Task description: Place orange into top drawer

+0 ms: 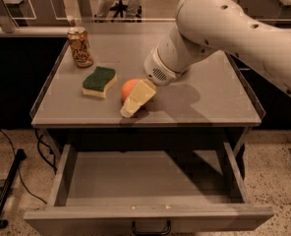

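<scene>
The orange [128, 88] is on the grey tabletop [204, 102], near its front edge at the middle. My gripper [130, 100] reaches down from the large white arm [219, 28] and is open at the orange. One cream finger [137, 98] lies across the orange's front right side; the other finger is hidden behind the fruit. The top drawer [150, 181] is pulled fully open below the tabletop. Its flat grey interior holds nothing, and its dark handle [151, 228] shows at the bottom edge.
A green and yellow sponge [99, 81] lies left of the orange. An orange-gold patterned can [80, 46] stands at the table's back left corner. A black stand leg [5, 191] is on the floor at the left.
</scene>
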{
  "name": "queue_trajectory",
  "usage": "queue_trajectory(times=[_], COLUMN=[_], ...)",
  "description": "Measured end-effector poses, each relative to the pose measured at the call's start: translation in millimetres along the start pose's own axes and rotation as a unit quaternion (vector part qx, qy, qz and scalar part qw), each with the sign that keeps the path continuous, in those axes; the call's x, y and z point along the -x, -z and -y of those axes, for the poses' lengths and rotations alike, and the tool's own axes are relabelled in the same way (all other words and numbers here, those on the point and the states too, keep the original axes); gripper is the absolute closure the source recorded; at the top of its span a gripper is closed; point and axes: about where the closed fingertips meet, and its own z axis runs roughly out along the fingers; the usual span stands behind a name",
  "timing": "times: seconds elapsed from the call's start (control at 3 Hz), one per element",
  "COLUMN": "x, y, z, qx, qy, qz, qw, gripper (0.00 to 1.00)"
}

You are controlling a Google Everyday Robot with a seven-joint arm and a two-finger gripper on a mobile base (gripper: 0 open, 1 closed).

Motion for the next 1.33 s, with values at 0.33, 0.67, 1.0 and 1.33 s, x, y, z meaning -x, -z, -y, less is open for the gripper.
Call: queue_trajectory(times=[0.33,0.67,1.0,1.33], x=[0.2,-3.4,-3.4,-3.3], y=[-8.1,-17.9,-18.0,-18.0], z=[0.7,0.4,0.4,0.3], qx=[0.001,0.004,0.004,0.004], qy=[0.001,-0.001,-0.001,-0.001], qz=[-0.003,-0.013,-0.013,-0.013], qw=[1.0,0.9999,0.9999,0.9999], gripper=[0.0,0.04,0.28,0.51])
